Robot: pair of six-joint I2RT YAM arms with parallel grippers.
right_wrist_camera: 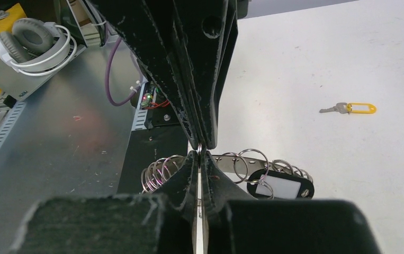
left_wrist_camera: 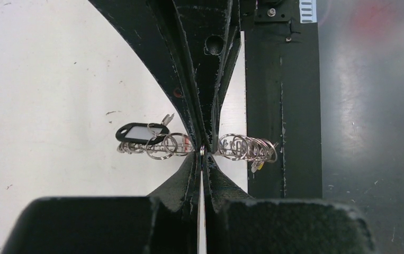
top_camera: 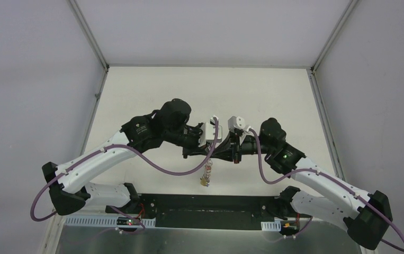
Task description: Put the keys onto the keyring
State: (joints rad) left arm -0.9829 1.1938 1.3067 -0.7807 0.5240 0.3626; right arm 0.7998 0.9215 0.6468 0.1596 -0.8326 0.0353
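Note:
The keyring [left_wrist_camera: 244, 147] is a string of silver wire coils carrying a black tag with a white label [left_wrist_camera: 142, 132]; it hangs between the two grippers above the table. My left gripper [left_wrist_camera: 202, 154] is shut on a coil at the ring's middle. My right gripper [right_wrist_camera: 200, 154] meets it tip to tip from the other side and is shut on the same spot. From above, the keyring [top_camera: 206, 172] dangles below the joined grippers. One key with a yellow head [right_wrist_camera: 354, 108] lies apart on the white table. A small yellowish key [left_wrist_camera: 257, 165] hangs among the coils.
The black base plate [left_wrist_camera: 281, 106] and a grey metal bench [right_wrist_camera: 56, 137] lie just in front of the hanging ring. White headphones [right_wrist_camera: 30, 45] rest on the bench at the far left. White walls [top_camera: 30, 79] enclose the table on three sides.

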